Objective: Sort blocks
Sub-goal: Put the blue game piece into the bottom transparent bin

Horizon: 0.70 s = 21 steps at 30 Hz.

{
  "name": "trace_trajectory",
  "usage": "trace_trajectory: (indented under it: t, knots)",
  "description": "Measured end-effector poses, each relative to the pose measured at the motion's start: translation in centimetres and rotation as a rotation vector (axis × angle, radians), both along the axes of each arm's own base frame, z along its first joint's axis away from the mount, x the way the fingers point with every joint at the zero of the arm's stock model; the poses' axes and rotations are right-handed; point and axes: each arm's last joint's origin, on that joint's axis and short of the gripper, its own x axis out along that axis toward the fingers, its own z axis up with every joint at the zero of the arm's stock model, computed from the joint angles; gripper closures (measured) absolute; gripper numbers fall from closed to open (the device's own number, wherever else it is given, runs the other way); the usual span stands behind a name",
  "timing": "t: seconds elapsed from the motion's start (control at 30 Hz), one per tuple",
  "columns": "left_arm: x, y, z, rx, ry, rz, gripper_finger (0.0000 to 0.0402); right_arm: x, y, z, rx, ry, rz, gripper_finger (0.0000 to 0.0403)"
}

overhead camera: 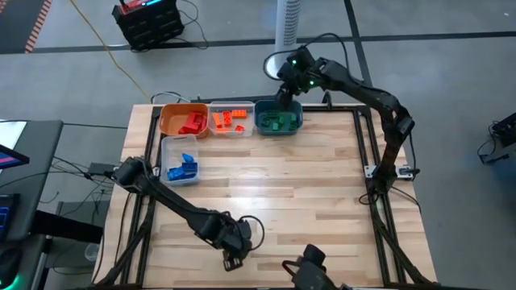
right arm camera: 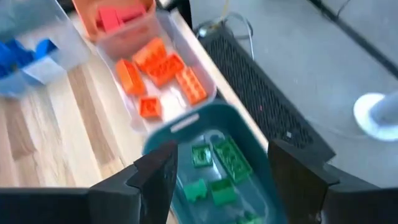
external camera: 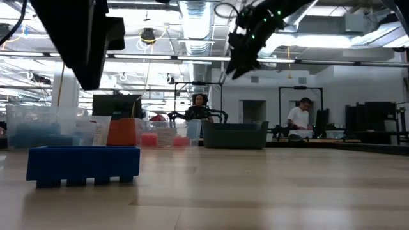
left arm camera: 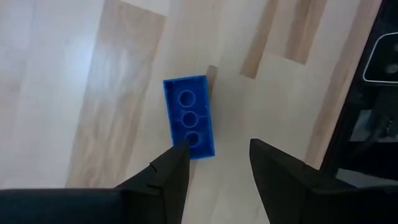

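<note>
One blue block [left arm camera: 189,118] lies alone on the wood near the table's near edge, hollow underside up, resting on its studs [external camera: 83,163]. My left gripper [left arm camera: 217,155] hangs open above it, pointing down, the block just ahead of one fingertip; in the high view the gripper [overhead camera: 234,251] hides it. My right gripper [right arm camera: 221,165] is open and empty above the teal bin [overhead camera: 278,119] of green blocks [right arm camera: 217,168], at the table's far edge [external camera: 243,57].
Along the far edge stand an orange bin [overhead camera: 184,121] with red blocks, a clear bin [overhead camera: 230,121] with orange blocks, and the teal bin. A clear bin [overhead camera: 181,161] with blue blocks sits nearer, on the left. Bare wood fills the middle. People [external camera: 300,116] show in the room behind.
</note>
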Motion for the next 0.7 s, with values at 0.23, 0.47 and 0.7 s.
trace_trajectory:
  t: [0.23,0.47,0.7]
  knots:
    - [0.1,0.3,-0.9,-0.010,0.001,0.077,0.0218,0.0,0.1,2.7,-0.047,-0.056,-0.002,0.0147]
    - [0.6,0.6,-1.6,-0.065,0.003,0.081,0.0148,0.0,0.3,2.9,-0.021,-0.061,-0.021,0.0147]
    - [1.1,0.6,-3.9,-0.049,0.099,0.074,0.0098,0.2,0.9,2.8,-0.005,-0.042,-0.007,0.0147]
